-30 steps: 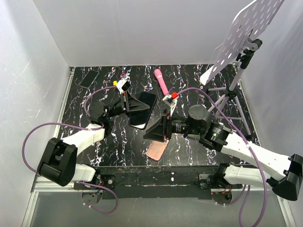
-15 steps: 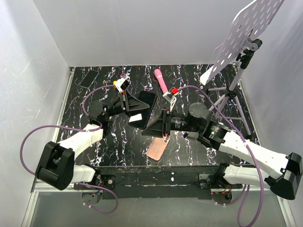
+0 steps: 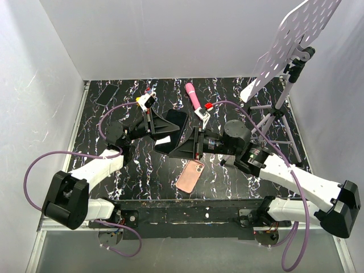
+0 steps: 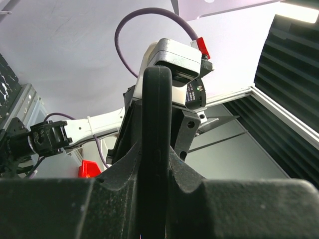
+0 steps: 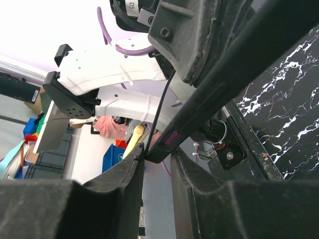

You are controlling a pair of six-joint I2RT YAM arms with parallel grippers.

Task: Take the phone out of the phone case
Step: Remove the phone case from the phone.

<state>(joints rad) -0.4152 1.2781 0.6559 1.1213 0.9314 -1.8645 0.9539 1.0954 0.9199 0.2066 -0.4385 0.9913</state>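
The phone (image 3: 177, 121) hangs clear of the tabletop over its middle, held roughly flat and clamped between the fingers of the left claw (image 3: 170, 131). The right claw (image 3: 175, 152) pinches the phone's lower end from the other side, so both claws are closed on it. Another phone lies flat, pink back up, near the middle of the front edge, just beside the right claw and untouched.
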